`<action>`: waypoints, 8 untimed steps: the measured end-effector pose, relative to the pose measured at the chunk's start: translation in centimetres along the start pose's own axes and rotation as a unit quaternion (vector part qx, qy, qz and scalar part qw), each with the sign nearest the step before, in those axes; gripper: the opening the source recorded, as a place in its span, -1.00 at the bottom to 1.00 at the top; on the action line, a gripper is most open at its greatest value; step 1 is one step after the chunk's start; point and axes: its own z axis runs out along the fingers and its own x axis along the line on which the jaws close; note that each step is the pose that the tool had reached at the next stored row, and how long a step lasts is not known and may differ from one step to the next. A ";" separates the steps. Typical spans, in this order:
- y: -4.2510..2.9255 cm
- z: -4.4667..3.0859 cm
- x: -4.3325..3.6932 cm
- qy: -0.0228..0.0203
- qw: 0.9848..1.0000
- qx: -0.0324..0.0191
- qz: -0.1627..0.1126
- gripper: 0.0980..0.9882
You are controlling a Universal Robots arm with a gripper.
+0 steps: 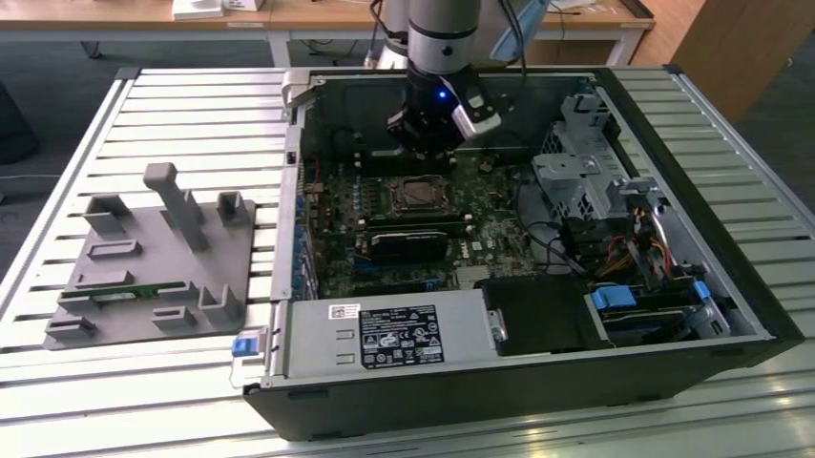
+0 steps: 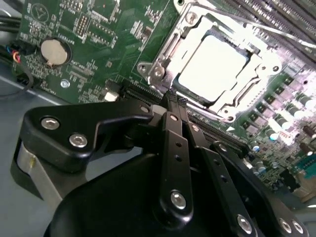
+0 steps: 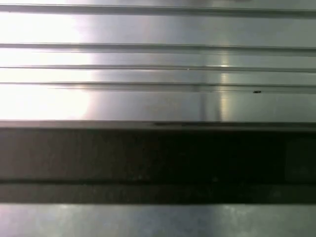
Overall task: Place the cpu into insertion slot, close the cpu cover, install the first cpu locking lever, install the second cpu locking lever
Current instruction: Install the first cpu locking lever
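Cpu was seen already seated in the insertion slot with the cpu cover lowered over it, while the end effector, fingers pressed together and empty, was poised just beside the socket, the locking levers judged unfinished.

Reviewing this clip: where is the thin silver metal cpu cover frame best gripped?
Probably at the outer edge of the thin silver cpu cover frame, approached from above: it lies flat around the pale square cpu, leaving only its rim to pinch.
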 end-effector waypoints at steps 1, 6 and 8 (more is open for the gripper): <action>-0.08 -0.01 0.00 0.000 1.000 0.000 0.000 -0.98; -0.30 0.00 -0.01 0.000 1.000 0.000 0.000 -0.98; -0.35 0.00 -0.03 0.000 1.000 0.000 0.000 -0.98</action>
